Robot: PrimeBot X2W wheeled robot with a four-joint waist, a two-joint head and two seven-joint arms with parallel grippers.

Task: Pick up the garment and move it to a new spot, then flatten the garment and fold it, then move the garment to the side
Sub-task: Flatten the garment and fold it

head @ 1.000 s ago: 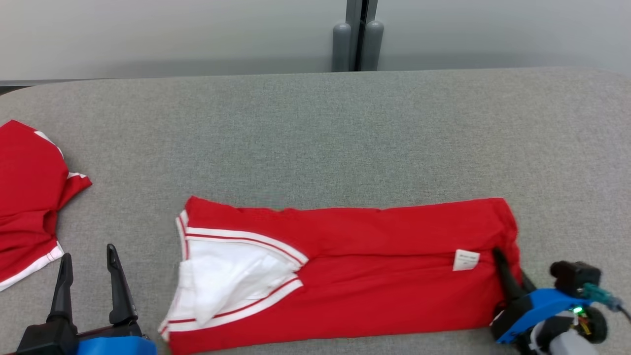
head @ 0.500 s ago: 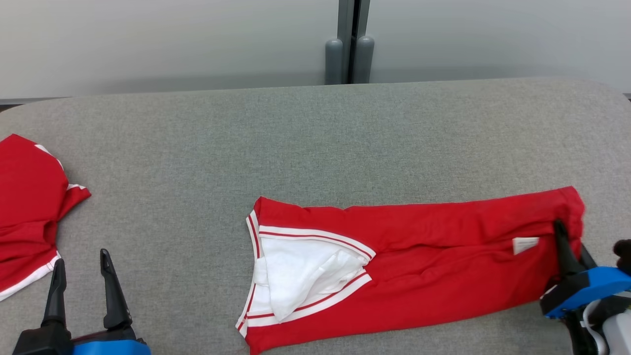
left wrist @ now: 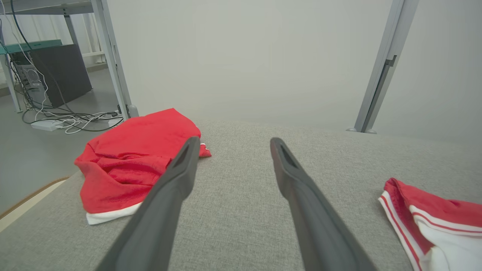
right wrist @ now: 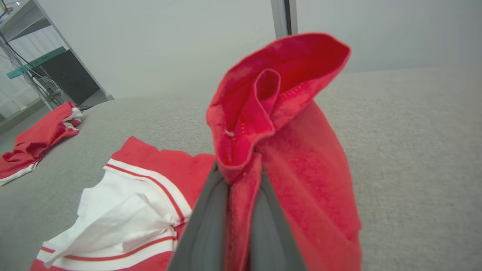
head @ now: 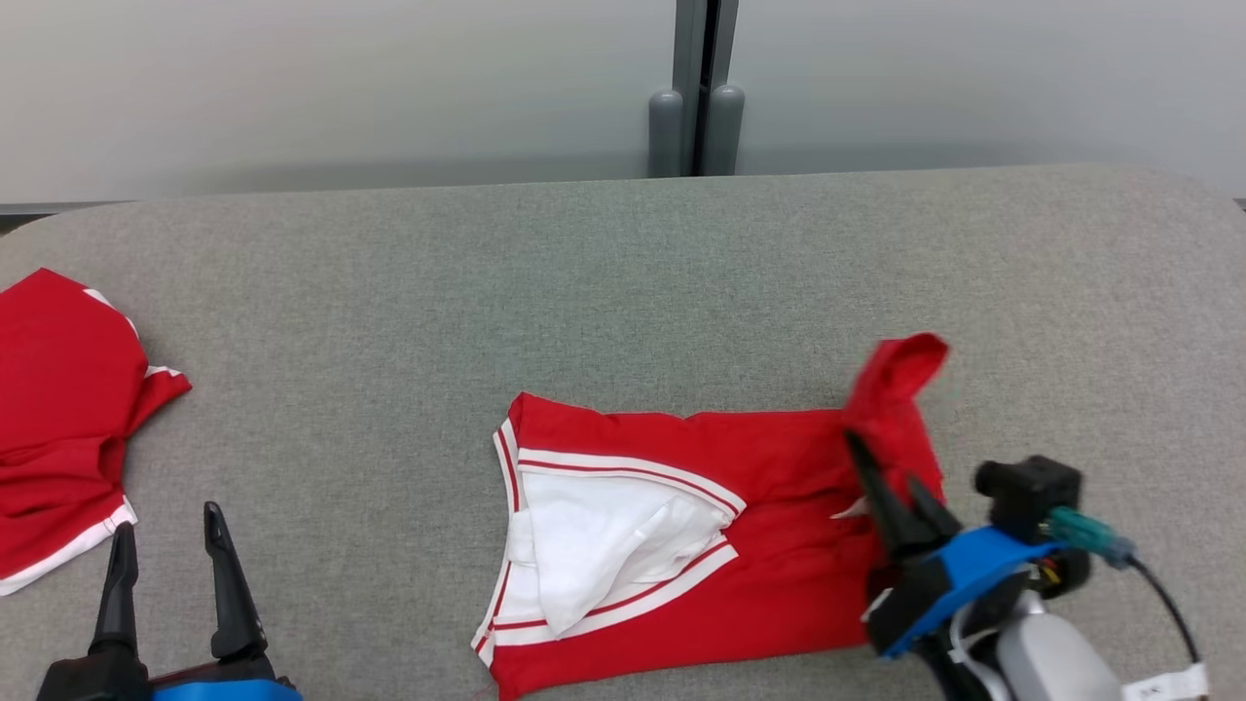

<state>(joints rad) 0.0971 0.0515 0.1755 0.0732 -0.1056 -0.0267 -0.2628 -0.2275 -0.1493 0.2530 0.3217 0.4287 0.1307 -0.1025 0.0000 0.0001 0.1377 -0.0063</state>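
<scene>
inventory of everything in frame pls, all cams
garment: 1, red with white trim, table centre, right end lifted
second garment: 1, red with white hem, crumpled at table's left edge
table: 1, grey fabric top, under both garments
post: 1, grey, at the pale wall behind the table
cables: a tangle, black and white, floor past the table's left end
box: 1, dark, floor behind the cables
left gripper: 1, dark fingers, open, over bare table, lower left
right gripper: 1, dark fingers, blue body, shut on garment's right end
</scene>
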